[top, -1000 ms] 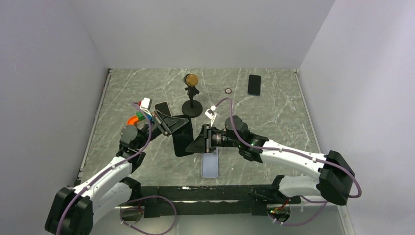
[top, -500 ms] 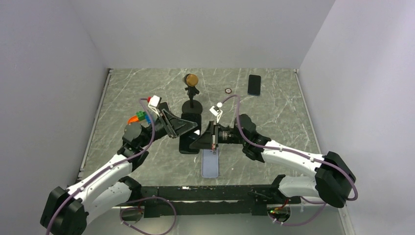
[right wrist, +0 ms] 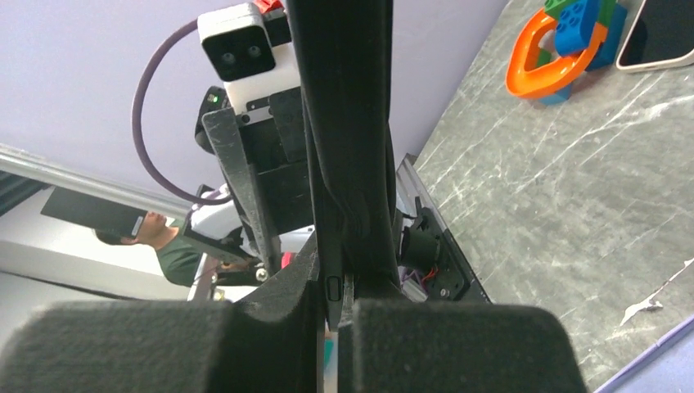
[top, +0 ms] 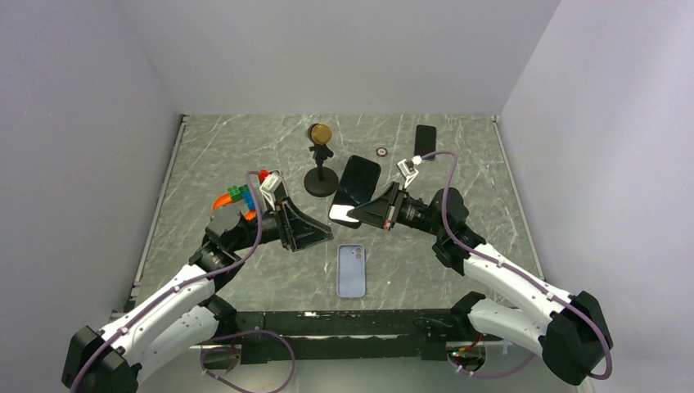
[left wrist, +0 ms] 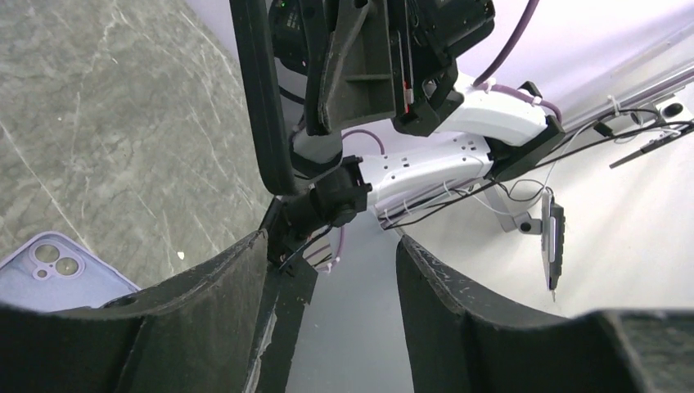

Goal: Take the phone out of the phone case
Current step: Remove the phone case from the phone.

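My right gripper [top: 361, 214] is shut on the lower edge of the bare black phone [top: 356, 187] and holds it tilted in the air above the table. In the right wrist view the phone [right wrist: 335, 147] stands edge-on between the pads, at the gripper [right wrist: 331, 315]. The empty lavender phone case [top: 351, 271] lies flat on the table near the front, camera cut-out up; it also shows in the left wrist view [left wrist: 57, 262]. My left gripper [top: 317, 235] is open and empty, left of the phone and apart from it [left wrist: 331, 254]. The phone's edge [left wrist: 263, 98] shows ahead of it.
A microphone on a round stand [top: 320, 160] stands behind the grippers. A second black phone [top: 424, 141] and a small ring [top: 380, 151] lie at the back right. Orange and coloured toy blocks [top: 233, 196] sit by the left arm, beside a pale-rimmed flat device [right wrist: 664, 33].
Both grippers were at the phone just above the case. The left gripper has let go and drawn back. The right gripper has carried the phone up and toward the back right.
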You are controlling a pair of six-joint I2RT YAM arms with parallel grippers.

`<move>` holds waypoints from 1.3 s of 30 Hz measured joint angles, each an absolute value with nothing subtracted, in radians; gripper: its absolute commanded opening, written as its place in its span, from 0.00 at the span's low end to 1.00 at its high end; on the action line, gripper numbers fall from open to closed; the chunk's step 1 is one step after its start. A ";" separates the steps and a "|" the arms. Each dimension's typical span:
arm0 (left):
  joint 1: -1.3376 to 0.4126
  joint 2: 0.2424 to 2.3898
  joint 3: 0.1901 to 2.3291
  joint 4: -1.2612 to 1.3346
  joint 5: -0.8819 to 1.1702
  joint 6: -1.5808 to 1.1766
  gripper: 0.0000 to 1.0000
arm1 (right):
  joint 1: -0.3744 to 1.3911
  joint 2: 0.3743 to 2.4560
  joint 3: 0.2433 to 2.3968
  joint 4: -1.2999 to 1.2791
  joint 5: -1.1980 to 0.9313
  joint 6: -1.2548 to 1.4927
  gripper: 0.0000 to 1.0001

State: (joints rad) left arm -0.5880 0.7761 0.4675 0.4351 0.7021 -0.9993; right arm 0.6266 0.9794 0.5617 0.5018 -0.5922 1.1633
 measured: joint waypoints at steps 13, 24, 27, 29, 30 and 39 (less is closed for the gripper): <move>-0.599 0.866 0.493 0.475 0.739 -0.981 0.51 | 0.623 0.984 0.561 0.507 -0.670 1.191 0.00; -0.600 0.875 0.511 0.481 0.757 -0.963 0.19 | 0.620 1.001 0.560 0.548 -0.722 1.214 0.00; -0.600 0.876 0.512 0.481 0.767 -0.958 0.31 | 0.619 1.002 0.559 0.551 -0.735 1.214 0.00; -0.600 0.877 0.512 0.481 0.773 -0.950 0.33 | 0.619 1.003 0.559 0.552 -0.744 1.216 0.00; -0.600 0.877 0.512 0.481 0.775 -0.946 0.32 | 0.619 1.005 0.559 0.552 -0.751 1.216 0.00; -0.600 0.882 0.542 0.440 0.807 -0.919 0.00 | 0.618 1.012 0.560 0.567 -0.787 1.210 0.00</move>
State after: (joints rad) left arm -0.5999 0.8818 0.5419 0.4400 0.8074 -0.9192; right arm 0.6182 1.0119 0.5598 0.5674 -0.7868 1.2102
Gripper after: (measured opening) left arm 0.148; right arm 0.081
